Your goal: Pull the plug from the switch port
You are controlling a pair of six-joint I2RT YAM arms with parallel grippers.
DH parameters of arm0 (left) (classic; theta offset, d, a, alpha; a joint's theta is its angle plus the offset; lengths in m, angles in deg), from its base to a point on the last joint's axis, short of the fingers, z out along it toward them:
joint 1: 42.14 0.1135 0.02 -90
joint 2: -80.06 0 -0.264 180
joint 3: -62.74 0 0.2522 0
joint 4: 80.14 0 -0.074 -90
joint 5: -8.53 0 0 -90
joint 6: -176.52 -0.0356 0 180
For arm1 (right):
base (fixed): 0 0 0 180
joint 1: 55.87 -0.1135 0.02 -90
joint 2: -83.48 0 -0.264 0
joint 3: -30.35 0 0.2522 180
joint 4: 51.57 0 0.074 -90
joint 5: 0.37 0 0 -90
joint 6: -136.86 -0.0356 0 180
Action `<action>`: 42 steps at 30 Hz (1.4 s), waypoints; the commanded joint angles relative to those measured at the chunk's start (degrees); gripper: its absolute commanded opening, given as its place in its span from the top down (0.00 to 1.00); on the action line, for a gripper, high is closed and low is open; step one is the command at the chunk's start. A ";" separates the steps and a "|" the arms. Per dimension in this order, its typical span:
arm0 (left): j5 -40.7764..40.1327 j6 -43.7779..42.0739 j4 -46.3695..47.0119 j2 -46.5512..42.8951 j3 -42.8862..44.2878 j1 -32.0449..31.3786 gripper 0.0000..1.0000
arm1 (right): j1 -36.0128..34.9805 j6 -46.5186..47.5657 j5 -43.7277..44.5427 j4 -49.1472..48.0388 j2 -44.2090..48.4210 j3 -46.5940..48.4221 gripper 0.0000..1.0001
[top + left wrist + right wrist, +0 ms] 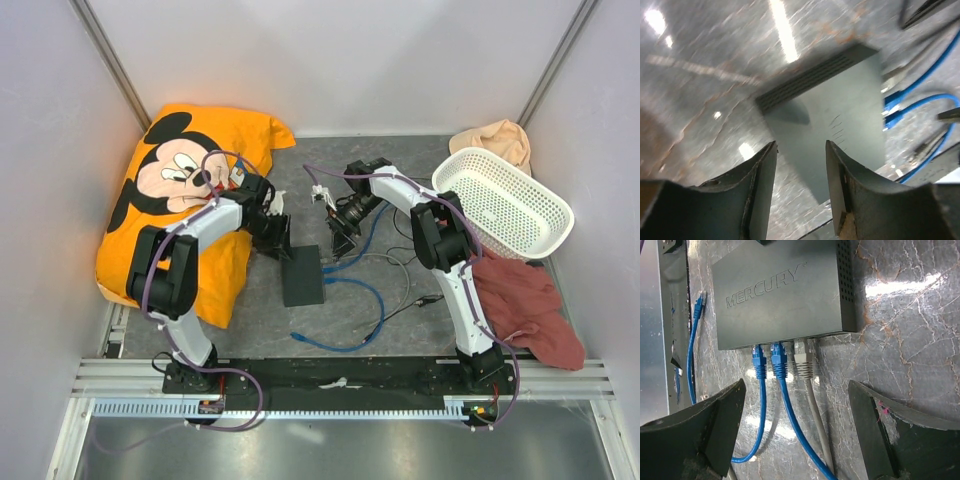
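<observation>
The flat black switch (785,290), marked MERCURY, lies on the grey table. Along its right edge is the row of ports (790,343). Two blue plugs (758,362) (778,360) and one grey plug (804,365) sit in three ports side by side. My right gripper (797,390) hovers just short of these plugs, open wide, with the cables running between its fingers untouched. My left gripper (800,155) is open with nothing between its fingers, over a corner of the switch (840,100) on its vented side. From above, both grippers (278,240) (340,232) flank the far end of the switch (302,277).
Blue cable (372,300) loops right of the switch, with a loose plug end (700,302) on the table. An orange Mickey pillow (185,190) fills the left side. A white basket (505,200) and a red cloth (530,300) lie to the right.
</observation>
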 commanded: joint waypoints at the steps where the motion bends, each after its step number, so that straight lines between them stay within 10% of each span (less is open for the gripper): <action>1: -1.71 -1.72 -3.73 -7.35 -4.17 0.31 0.48 | -0.18 2.36 -3.07 0.65 -0.84 0.62 0.09; 24: -5.48 -3.74 -0.21 16.72 18.40 0.31 0.60 | 0.88 -8.18 -5.53 -3.92 -10.33 5.02 0.22; 42: -5.74 -4.09 0.66 15.41 14.37 0.31 0.60 | 2.99 -29.81 8.70 -22.47 -11.38 1.15 0.41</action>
